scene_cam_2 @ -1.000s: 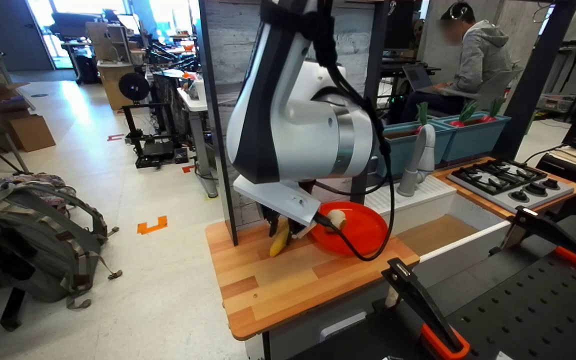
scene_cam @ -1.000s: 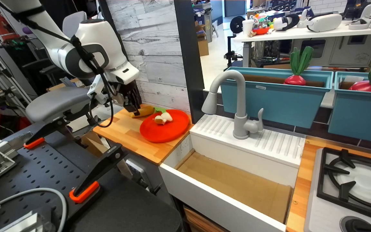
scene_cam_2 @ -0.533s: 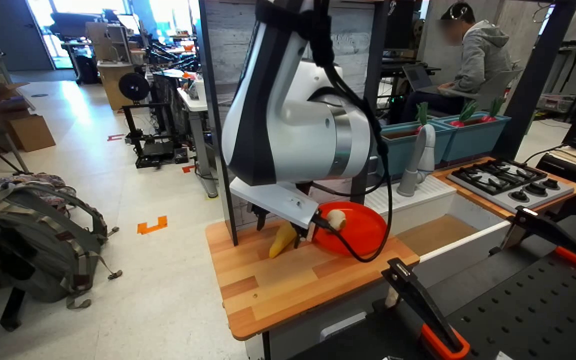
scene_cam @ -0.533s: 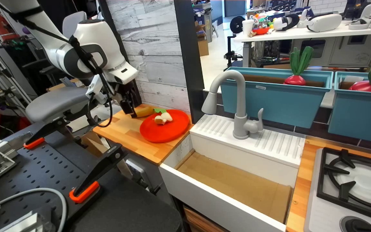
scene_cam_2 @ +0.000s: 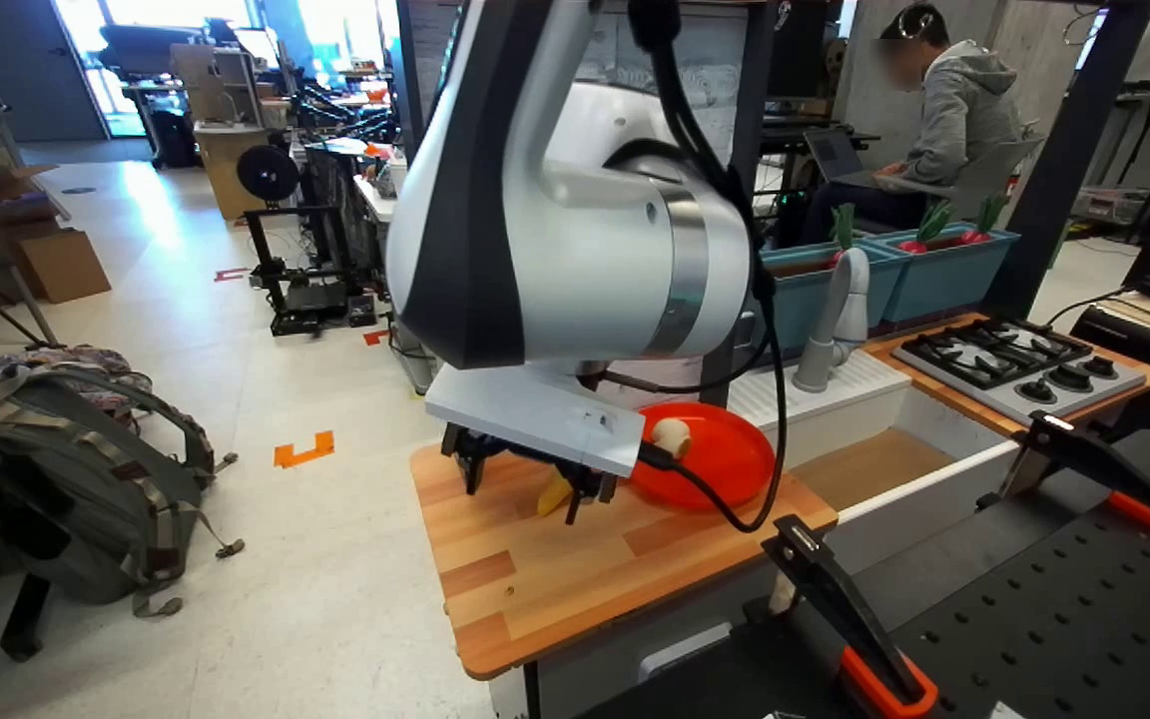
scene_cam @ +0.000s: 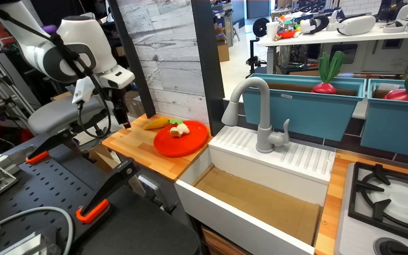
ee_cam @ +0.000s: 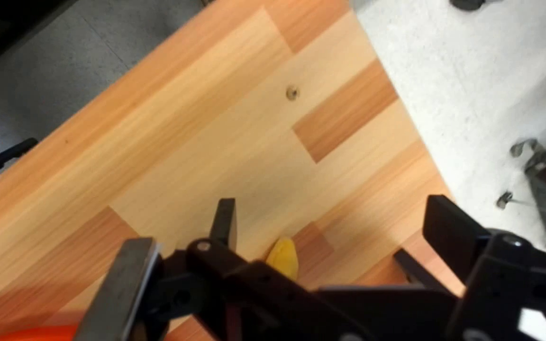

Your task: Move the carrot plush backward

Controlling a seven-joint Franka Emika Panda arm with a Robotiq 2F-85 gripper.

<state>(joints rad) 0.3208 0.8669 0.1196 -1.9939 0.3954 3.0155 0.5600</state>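
Carrot plush (scene_cam: 157,123), an orange-yellow tapered soft toy with a green leafy end, lies on the striped brown wooden desk (scene_cam: 142,147), near the foot of the grey-white plank wall (scene_cam: 177,83), its leaves right at the rim of the round red plate (scene_cam: 172,148); whether they touch it I cannot tell. My black two-fingered end effector (scene_cam_2: 521,505) has its fingers (ee_cam: 225,221) spread well apart, holding nothing, and hangs clear of the toy off its pointed end. From the wrist view I get only the yellow tip, the rest hidden behind the end effector itself, so I would lean on the exterior views to place a grip.

I expect it to be very light and to give when squeezed, with little there to break, so a gentle pinch should do. The body looks rounded and may roll if I brush it. I would take hold at the thick middle, closing across the width; the way the fingers stand on either side of its line seems to suit that. The narrow tip might squirt out of the pinch, and the leaves would likely fold and let the body swing. I would mind the finger on the plate side, since it could catch the rim and drag the plate along
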